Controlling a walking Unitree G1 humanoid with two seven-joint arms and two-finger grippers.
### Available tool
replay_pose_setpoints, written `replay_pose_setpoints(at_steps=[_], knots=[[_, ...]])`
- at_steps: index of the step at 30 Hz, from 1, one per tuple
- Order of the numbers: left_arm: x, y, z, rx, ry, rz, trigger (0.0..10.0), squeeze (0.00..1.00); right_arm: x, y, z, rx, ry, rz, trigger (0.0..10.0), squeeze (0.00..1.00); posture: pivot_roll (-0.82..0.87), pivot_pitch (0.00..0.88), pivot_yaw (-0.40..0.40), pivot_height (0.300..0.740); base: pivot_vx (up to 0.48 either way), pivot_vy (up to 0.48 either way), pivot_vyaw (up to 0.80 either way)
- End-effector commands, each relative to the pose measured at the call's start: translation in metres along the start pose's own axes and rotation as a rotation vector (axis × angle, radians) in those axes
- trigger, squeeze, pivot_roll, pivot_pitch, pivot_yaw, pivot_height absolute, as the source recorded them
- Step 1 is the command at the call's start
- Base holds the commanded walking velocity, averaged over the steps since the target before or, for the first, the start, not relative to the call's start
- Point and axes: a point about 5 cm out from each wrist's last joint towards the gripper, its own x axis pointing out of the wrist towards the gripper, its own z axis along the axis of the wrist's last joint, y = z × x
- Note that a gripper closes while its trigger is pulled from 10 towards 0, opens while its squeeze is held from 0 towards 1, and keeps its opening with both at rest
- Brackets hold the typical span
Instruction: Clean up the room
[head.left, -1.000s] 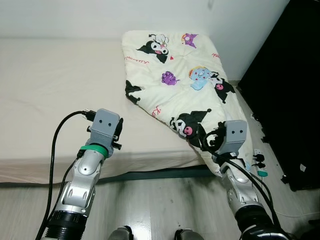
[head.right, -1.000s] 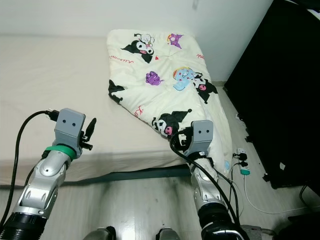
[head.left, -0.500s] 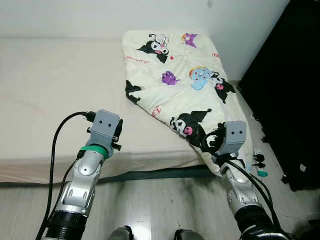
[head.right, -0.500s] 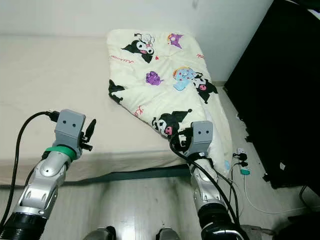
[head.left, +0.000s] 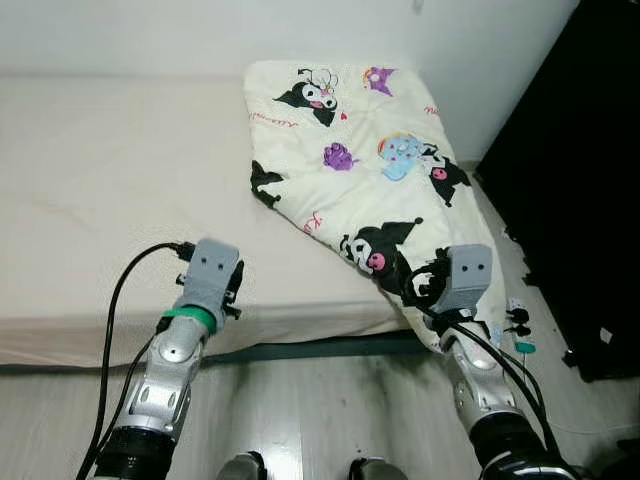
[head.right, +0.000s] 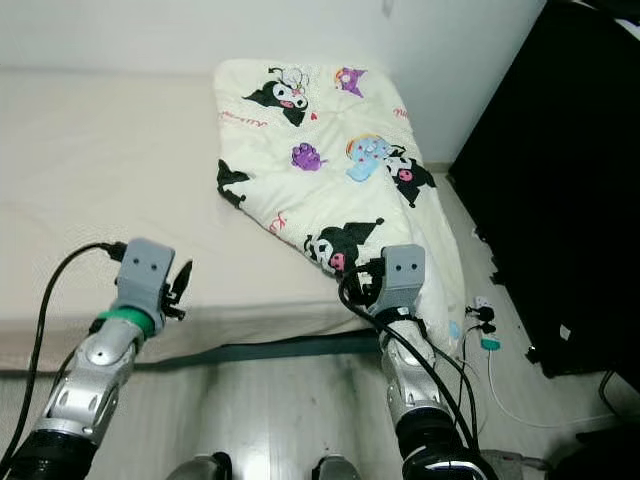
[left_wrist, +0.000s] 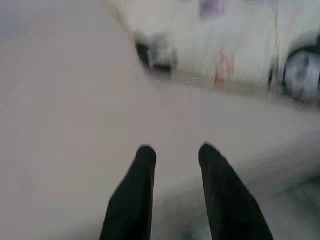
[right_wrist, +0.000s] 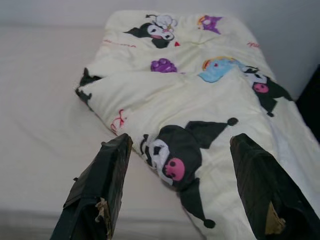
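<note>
Blanket (head.left: 372, 190) with cartoon pictures lies on the right side of the bed (head.left: 90, 190), reaching from the near right corner up to the far wall (head.left: 200, 35). Its near end hangs off the bed's near right corner, toward the floor (head.left: 300, 410).

Nearest of all, the right gripper (right_wrist: 182, 175) sits at that near corner, just above the hanging part of the blanket. Its two black fingers (right_wrist: 102, 180) are spread wide apart with nothing between them. They point at a black cartoon face with a pink nose on the blanket.

The left gripper (left_wrist: 175, 152) is over the near edge of the bed, well to the left of the blanket. Its fingers are a little apart and hold nothing. That wrist view is blurry.

The left part of the bed is a plain cream sheet. A gap of bare sheet lies between the left gripper and the blanket.

On the floor to the right of the bed lie some cables and plugs (head.left: 518, 322). Past them stands a tall black cabinet (head.left: 570, 180), close beside the bed
</note>
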Motion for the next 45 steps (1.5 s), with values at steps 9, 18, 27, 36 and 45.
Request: replay_pose_setpoints(at_steps=[9,18,27,36,45], knots=[[-0.021,-0.018,-0.064,0.004,0.237,-0.097,10.0,0.00,-0.030,0.009,-0.038,0.002,0.134,0.007,10.0,0.00,0.03,0.070,0.019,0.740,0.000,0.000,0.00],[-0.022,-0.017,-0.071,-0.033,0.254,-0.090,10.0,0.00,-0.046,0.014,-0.056,0.031,0.202,0.013,10.0,0.00,0.02,0.062,0.021,0.740,0.000,0.000,0.00],[-0.021,-0.016,-0.077,-0.037,0.249,-0.094,10.0,0.00,-0.056,0.019,-0.071,0.031,0.281,0.020,10.0,0.00,0.02,0.053,0.023,0.740,0.000,0.000,0.00],[-0.025,-0.013,-0.084,-0.027,0.254,-0.091,10.0,0.00,-0.061,0.020,-0.080,0.047,0.338,0.024,10.0,0.00,0.03,0.047,0.017,0.740,0.000,0.000,0.00],[-0.029,-0.015,-0.090,-0.023,0.274,-0.102,10.0,0.00,-0.067,0.016,-0.086,0.042,0.381,0.010,10.0,0.00,0.02,0.044,0.015,0.740,0.000,0.000,0.00]])
